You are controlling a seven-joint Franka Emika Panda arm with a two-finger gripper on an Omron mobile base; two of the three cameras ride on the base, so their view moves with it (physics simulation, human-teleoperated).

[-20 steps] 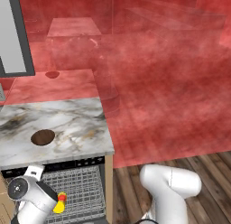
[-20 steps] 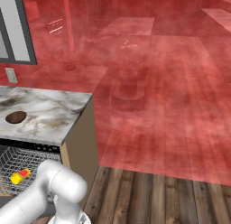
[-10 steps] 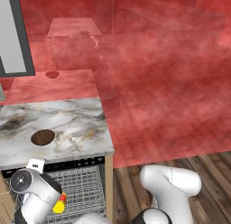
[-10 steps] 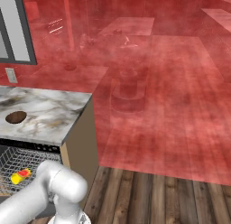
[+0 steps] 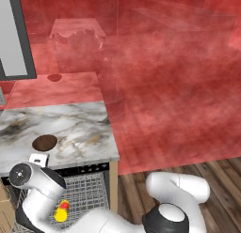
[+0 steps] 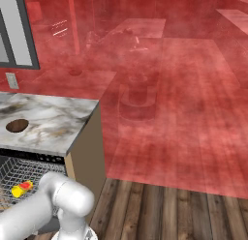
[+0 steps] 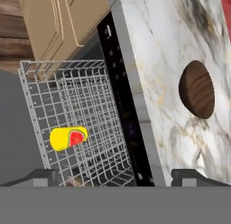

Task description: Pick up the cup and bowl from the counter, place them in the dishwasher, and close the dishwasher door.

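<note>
The yellow cup [image 7: 68, 138] lies sideways in the dishwasher [image 7: 94, 105] rack; the brown bowl [image 7: 197, 89] sits on the counter [image 7: 153, 47].

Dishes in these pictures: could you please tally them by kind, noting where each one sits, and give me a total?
Cups: 1, the yellow cup, lying on its side in the dishwasher wire rack.
Bowls: 1, the dark brown bowl, on the marble counter.
Total: 2 dishes.

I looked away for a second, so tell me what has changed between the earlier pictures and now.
Only the arm shifted: in the left base view its wrist rose from over the rack toward the counter edge. The cup stayed lying in the dishwasher rack, the bowl stayed on the counter, and the camera did not move.
</note>
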